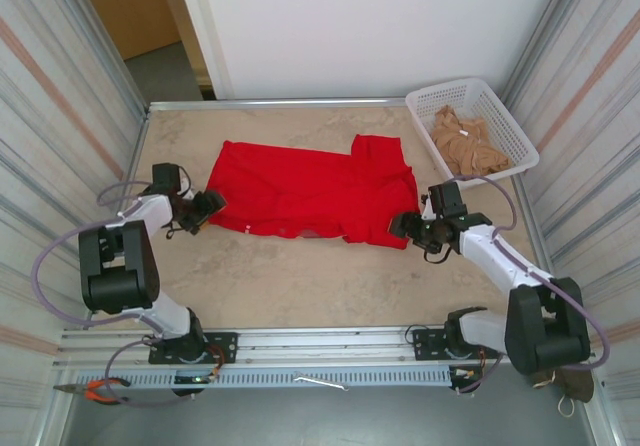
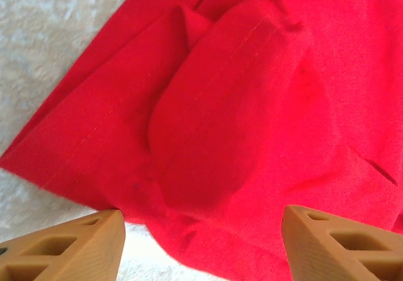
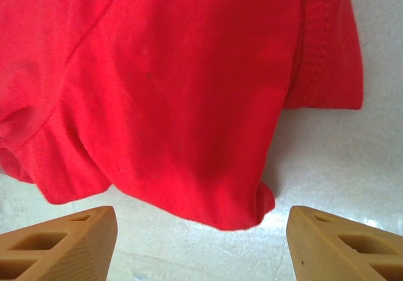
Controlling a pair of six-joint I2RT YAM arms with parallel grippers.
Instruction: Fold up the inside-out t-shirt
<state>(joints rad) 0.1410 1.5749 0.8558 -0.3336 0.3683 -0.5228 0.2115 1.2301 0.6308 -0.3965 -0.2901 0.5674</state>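
- While it lies low over the pale beige, marbled worktop, the left pincer points at the left end of the bright red, short-sleeved cotton t-shirt, its tips just beside the cloth's lower left corner
- Seen from the left wrist, the left pincer is released: its two tan, ribbed fingers stand wide apart with nothing between them. The red cloth lies just past them, a rounded fold bulging over a flat layer with a stitched hem
- Across the middle of the worktop the t-shirt runs as a long band from left to right, laid over itself, with a sleeve jutting toward the far side at its right end
- At the t-shirt's lower right corner sits the right pincer, tips just beside the cloth's edge
- From the right wrist, the right pincer is likewise released, its tan fingers spread and empty. A rounded corner of red cloth ends just ahead of them on bare worktop
- In the far right corner stands a white plastic lattice basket holding a crumpled tan-beige cloth, apart from the t-shirt
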